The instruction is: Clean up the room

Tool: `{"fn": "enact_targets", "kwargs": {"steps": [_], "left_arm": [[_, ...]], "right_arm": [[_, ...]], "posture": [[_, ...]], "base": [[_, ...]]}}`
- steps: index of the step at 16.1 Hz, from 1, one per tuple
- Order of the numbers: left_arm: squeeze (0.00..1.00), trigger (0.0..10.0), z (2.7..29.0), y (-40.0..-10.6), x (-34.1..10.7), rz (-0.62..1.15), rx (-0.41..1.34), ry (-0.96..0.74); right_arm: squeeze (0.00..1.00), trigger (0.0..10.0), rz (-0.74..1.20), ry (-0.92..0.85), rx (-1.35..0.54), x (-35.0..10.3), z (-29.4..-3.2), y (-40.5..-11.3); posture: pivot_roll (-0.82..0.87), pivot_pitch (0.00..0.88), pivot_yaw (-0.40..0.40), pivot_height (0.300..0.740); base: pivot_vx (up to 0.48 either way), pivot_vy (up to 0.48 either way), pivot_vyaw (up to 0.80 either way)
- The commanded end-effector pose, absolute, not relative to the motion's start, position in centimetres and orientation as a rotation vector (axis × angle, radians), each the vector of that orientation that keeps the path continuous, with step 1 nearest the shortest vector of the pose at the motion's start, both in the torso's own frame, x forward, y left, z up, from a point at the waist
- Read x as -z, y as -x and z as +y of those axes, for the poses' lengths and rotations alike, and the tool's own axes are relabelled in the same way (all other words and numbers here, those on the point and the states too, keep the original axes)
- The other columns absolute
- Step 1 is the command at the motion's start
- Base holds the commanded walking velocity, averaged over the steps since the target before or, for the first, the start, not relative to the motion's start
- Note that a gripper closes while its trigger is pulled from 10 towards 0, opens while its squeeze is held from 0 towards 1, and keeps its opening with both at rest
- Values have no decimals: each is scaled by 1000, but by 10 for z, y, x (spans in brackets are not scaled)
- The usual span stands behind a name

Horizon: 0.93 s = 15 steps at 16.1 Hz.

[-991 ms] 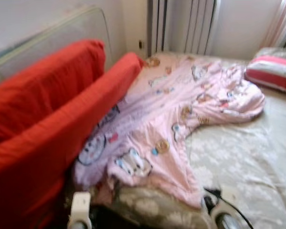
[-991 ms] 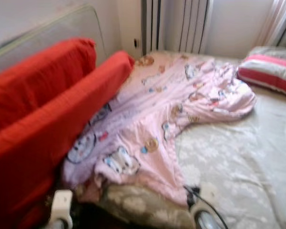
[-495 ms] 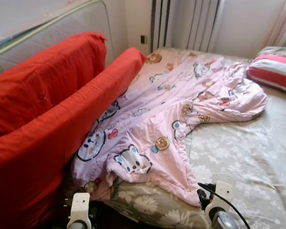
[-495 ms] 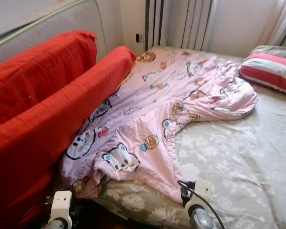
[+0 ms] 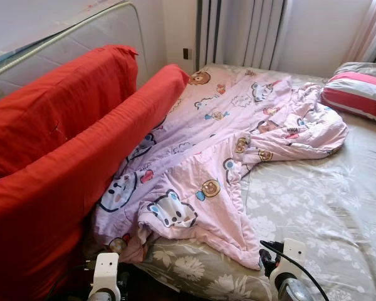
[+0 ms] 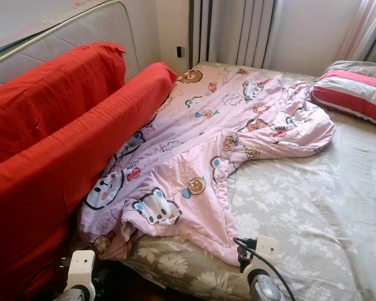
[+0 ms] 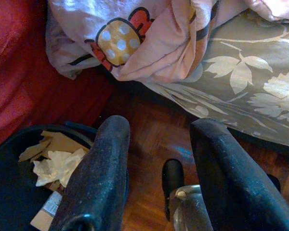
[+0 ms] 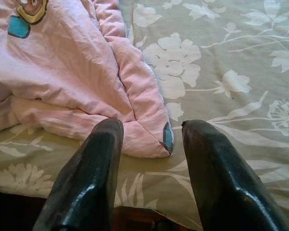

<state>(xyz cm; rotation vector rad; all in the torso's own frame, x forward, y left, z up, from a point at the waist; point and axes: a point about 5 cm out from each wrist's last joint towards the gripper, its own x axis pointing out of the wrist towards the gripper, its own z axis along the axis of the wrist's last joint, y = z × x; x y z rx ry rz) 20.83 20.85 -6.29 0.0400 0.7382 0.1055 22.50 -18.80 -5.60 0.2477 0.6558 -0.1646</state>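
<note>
A crumpled pink quilt [image 5: 238,138] with cartoon animals lies slantwise over the bed's grey floral sheet [image 5: 319,207]. Its near corner [image 8: 144,139] hangs by the bed's front edge. My right gripper [image 8: 151,127] is open just above that corner, with nothing between its fingers. My left gripper [image 7: 159,130] is open and low beside the bed, over the wooden floor [image 7: 149,139], below a bunched fold of the quilt [image 7: 149,48]. The white wrists of both arms show at the bottom of the eye views, left [image 5: 105,276] and right [image 5: 287,263].
Big red cushions [image 5: 69,144] lean along the bed's left side against a pale mattress [image 5: 81,37]. A pink-and-grey striped pillow [image 5: 358,94] lies at the far right. A dark bin [image 7: 19,159] holding crumpled paper stands on the floor by the left gripper. A striped curtain is behind the bed.
The blurred picture has sharpened and shifted slightly as the camera settled. The quilt, cushions and pillow lie as before. Both wrists still show at the bottom edge.
</note>
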Motion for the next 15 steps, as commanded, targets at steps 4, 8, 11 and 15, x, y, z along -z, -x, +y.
{"fn": "enact_targets", "kwargs": {"steps": [4, 8, 11, 15], "left_arm": [[0, 10000, 211, -203, 65, 758, -111, -40], [0, 10000, 211, -204, 65, 759, -109, -40], [0, 10000, 210, -204, 65, 759, -109, -40], [0, 10000, 210, -204, 65, 759, -108, -38]], "right_arm": [[0, 10000, 662, -247, 157, 57, -186, -223], [0, 10000, 657, -248, 155, 57, -186, -224], [0, 10000, 655, -247, 152, 56, -186, -224], [0, 10000, 656, -245, 150, 56, -186, -225]], "posture": [[91, 76, 13, 740], [90, 75, 12, 740], [90, 75, 12, 740], [88, 75, 11, 740]], "base": [[0, 0, 0], [0, 0, 0], [0, 0, 0], [0, 0, 0]]}}
